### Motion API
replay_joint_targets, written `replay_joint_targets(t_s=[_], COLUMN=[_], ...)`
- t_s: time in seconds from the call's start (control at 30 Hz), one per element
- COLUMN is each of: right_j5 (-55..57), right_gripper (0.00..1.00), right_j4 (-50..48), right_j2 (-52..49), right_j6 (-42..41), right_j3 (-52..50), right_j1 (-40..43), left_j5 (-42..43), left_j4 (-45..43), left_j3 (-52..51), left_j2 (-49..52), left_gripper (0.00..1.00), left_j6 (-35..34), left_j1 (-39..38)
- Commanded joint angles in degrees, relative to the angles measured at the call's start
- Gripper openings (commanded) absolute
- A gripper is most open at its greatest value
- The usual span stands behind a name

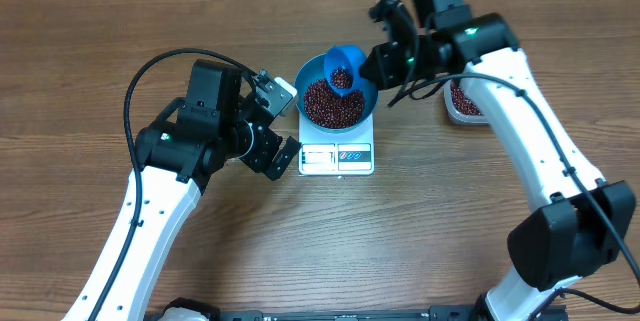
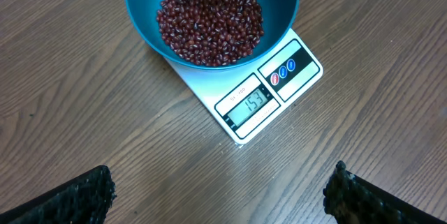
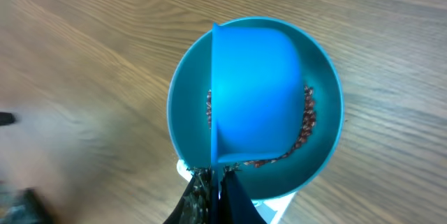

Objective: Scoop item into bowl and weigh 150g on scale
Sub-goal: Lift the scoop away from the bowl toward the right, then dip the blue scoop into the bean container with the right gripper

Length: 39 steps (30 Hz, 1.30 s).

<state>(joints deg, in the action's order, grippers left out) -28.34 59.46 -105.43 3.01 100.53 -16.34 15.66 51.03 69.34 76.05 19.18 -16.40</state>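
Note:
The blue bowl [image 1: 318, 73] stands on the white scale [image 1: 337, 157] and holds a heap of red-brown beans [image 1: 333, 104]. In the left wrist view the bowl [image 2: 143, 15] with its beans [image 2: 209, 21] sits on the scale [image 2: 269, 95], whose display reads 153. My right gripper [image 1: 385, 61] is shut on the handle of a small blue scoop [image 1: 345, 64] held over the bowl's far side. From the right wrist the scoop [image 3: 255, 91] covers most of the bowl [image 3: 328, 147], with beans [image 3: 307, 116] showing at its edge. My left gripper [image 1: 290, 123] stands open left of the scale, holding nothing.
A clear tub [image 1: 465, 102] with more beans sits at the right, partly hidden under my right arm. Bare wooden table [image 2: 105, 126] surrounds the scale. The left fingers [image 2: 84, 196] frame bare wood in front of the scale.

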Motion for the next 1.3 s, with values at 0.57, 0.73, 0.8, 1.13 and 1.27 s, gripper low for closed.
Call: replay_joint_targets(t_s=[0.57,0.73,0.8,1.13,1.27], right_j5=[-20.26,6.03,12.59,48.00,58.36], right_gripper=[0.04,0.04,0.04,0.04,0.04], right_j4=[14.05,13.94,13.92,14.51,15.43], right_j2=[0.66,0.63,0.63,0.63,0.63], right_j6=[8.81,1.29,-0.26,-10.78,-13.77], right_j3=[1.99,1.99,1.99,1.99,1.99], right_j1=[34.58,34.18,32.33,18.34,11.63], left_j5=[0.83,0.83,0.83,0.83,0.83], left_j4=[-0.11,-0.11,-0.11,-0.11,-0.11], left_j3=[-0.22,-0.22,-0.22,-0.22,-0.22], left_j2=[0.44,0.44,0.44,0.44,0.44], left_gripper=[0.99,1.00,1.00,1.00,1.00], left_j6=[-1.01,-1.01,-1.01,-1.01,-1.01], left_j1=[-0.13,-0.13,-0.13,-0.13,-0.13])
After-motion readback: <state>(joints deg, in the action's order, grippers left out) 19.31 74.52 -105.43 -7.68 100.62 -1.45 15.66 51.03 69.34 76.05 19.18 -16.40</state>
